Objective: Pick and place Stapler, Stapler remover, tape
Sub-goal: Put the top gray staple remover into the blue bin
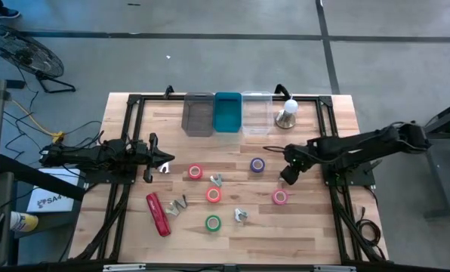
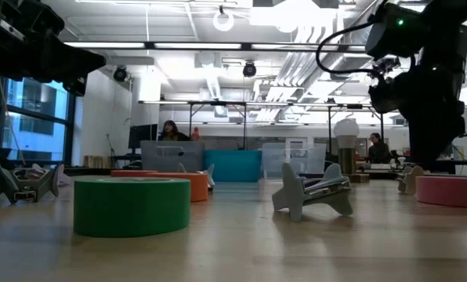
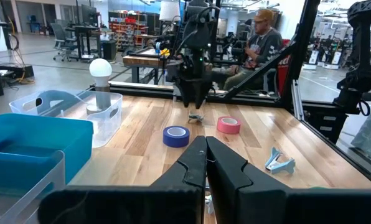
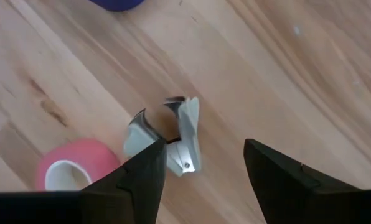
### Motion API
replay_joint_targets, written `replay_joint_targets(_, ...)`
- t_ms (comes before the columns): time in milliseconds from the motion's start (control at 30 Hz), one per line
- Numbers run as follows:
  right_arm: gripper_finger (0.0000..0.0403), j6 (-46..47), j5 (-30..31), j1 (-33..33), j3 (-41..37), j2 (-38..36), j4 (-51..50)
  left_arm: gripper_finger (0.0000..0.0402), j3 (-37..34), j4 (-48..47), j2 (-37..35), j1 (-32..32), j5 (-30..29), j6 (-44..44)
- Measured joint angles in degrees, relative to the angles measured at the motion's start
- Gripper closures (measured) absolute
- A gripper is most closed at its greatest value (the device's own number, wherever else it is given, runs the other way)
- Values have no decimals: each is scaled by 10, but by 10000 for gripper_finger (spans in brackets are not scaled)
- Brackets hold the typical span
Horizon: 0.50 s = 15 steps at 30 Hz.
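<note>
The right gripper [image 4: 201, 171] is hanging open over a staple remover [image 4: 173, 134]; the left gripper [image 3: 205, 163] is waiting shut. The bins [image 1: 226, 112] are looking empty.

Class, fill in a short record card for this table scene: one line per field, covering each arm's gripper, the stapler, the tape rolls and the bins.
left gripper: fingers shut, holding nothing, at the table's left side
right gripper: fingers open, over a small metal staple remover beside the pink tape roll
stapler: red, lying flat near the front left
tape rolls: five, spread mid-table
bins: three in a row at the back edge
</note>
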Motion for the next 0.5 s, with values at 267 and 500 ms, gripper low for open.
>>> replay_joint_targets(267, 198, -12, -7, 0, 0, 51, 56, 396, 0, 0, 0, 0, 0, 0)
replay_joint_targets(500, 199, -16, -5, 0, 0, 84, 59, 396, 0, 0, 0, 0, 0, 0)
